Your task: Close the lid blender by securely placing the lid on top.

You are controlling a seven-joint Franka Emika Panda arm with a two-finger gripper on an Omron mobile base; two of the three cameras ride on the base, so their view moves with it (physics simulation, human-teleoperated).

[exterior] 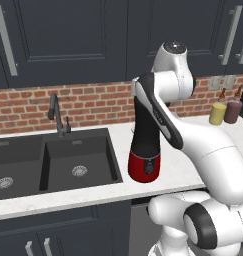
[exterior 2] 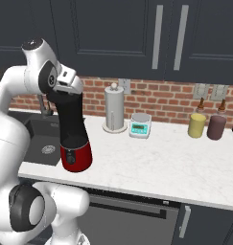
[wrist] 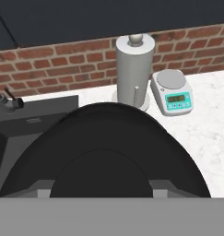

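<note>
1. The blender (exterior: 144,150) stands upright on the white marble bench (exterior 2: 175,162), close to the front edge and just to the right of the black double sink (exterior: 53,162).
2. Its red base with the dark front panel rests flat on the bench; the black jar rises from it, slightly tapered.
3. The gripper (exterior 2: 70,93) is directly over the top of the jar, and the white hand covers the rim in both base views.
4. In the hand view a wide round black disc, the lid (wrist: 104,147), lies directly under the hand, with a raised rounded part in its middle near the bottom of the view.
5. The jaws are not fully closed and they hold the lid by that middle part; the finger tips themselves are hidden at the bottom edge of the hand view.
6. Whether the lid already sits fully on the jar rim I cannot tell, because the hand hides the joint.
7. Behind the blender, against the red brick wall, stands a paper towel holder (exterior 2: 114,112), and just to its right lies a small white scale (exterior 2: 140,125) with a green display.
8. Far to the right on the bench are a yellow bottle (exterior 2: 197,123) and a maroon bottle (exterior 2: 216,125), close beside each other and well apart from the blender.
9. A dark faucet (exterior: 57,117) stands behind the sink.
</note>
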